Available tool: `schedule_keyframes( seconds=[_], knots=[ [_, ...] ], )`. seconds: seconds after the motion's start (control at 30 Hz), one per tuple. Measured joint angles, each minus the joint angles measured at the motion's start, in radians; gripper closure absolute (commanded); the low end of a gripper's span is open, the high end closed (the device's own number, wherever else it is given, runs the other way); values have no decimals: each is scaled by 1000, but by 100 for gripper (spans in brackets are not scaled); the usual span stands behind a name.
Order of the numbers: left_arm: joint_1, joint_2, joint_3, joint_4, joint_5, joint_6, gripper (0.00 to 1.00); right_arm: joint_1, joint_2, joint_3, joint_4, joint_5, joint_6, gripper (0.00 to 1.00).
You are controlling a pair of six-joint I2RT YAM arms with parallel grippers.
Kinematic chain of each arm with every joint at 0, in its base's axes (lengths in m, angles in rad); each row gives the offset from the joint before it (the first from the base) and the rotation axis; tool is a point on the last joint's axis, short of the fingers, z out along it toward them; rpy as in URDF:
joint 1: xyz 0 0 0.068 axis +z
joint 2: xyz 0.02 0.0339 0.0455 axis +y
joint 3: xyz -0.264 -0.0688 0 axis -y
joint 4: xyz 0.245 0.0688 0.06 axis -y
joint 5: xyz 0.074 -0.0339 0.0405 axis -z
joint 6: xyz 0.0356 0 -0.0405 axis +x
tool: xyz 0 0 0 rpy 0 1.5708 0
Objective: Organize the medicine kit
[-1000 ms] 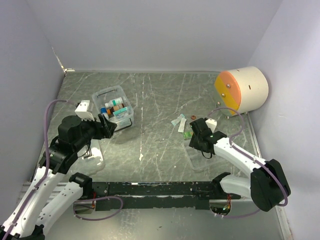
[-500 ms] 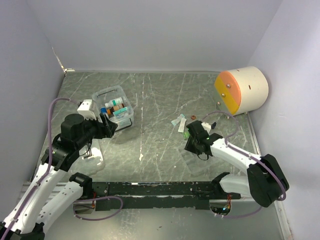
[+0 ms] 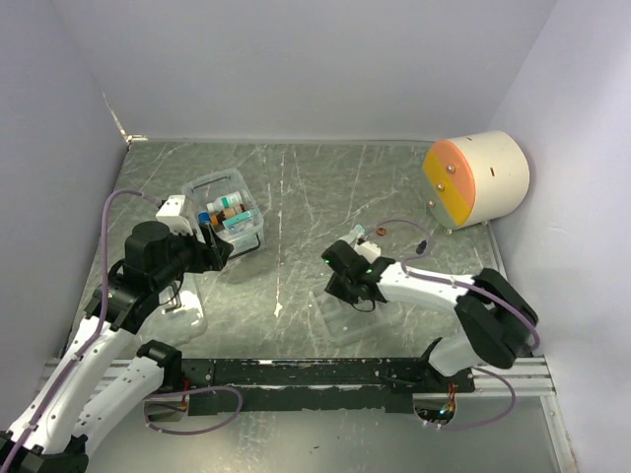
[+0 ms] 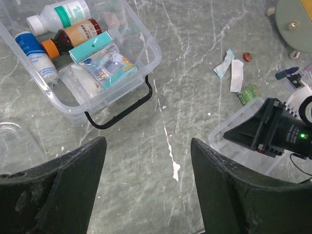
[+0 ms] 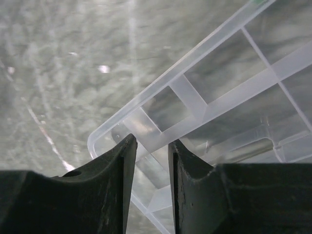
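Note:
The medicine kit's clear box (image 3: 254, 219) stands at the left, holding bottles and a blue sachet pack (image 4: 105, 63); its black wire latch (image 4: 122, 109) hangs off the near wall (image 4: 114, 95). My left gripper (image 3: 212, 246) hovers just in front of the box, jaws wide apart over bare table (image 4: 148, 146). The clear divided tray insert (image 3: 340, 320) lies tilted at the centre. My right gripper (image 3: 340, 284) is part open at one of its divider walls (image 5: 152, 144). A clear lid (image 3: 185, 304) lies under the left arm.
A large cream-and-orange cylinder (image 3: 478, 177) sits at the back right. White and teal sachets (image 4: 230, 68), a green packet (image 4: 248, 93) and a small red cap (image 4: 247, 56) lie right of centre. Walls close in on three sides.
The right gripper has slid the tray insert left toward the table's centre. The left arm has barely shifted.

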Motion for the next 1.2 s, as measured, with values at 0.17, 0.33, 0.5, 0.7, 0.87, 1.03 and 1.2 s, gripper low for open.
schedule_keyframes(
  seconds=[0.17,0.33,0.5,0.7,0.87,1.03,1.2],
  knots=[
    [0,5,0,0,0,0,20,77,144,141,38,14,45,66],
    [0,13,0,-1,0,0,20,156,306,325,73,11,47,59],
    [0,17,0,-4,0,0,20,172,321,396,78,25,19,46],
    [0,17,0,-4,0,0,20,161,185,381,9,119,-53,27],
    [0,17,0,-4,0,0,20,98,6,321,-28,237,-198,14],
    [0,24,0,-4,0,0,21,-87,-36,231,-31,228,-430,4],
    [0,30,0,-4,0,1,21,-172,11,191,-39,217,-603,0]
  ],
)
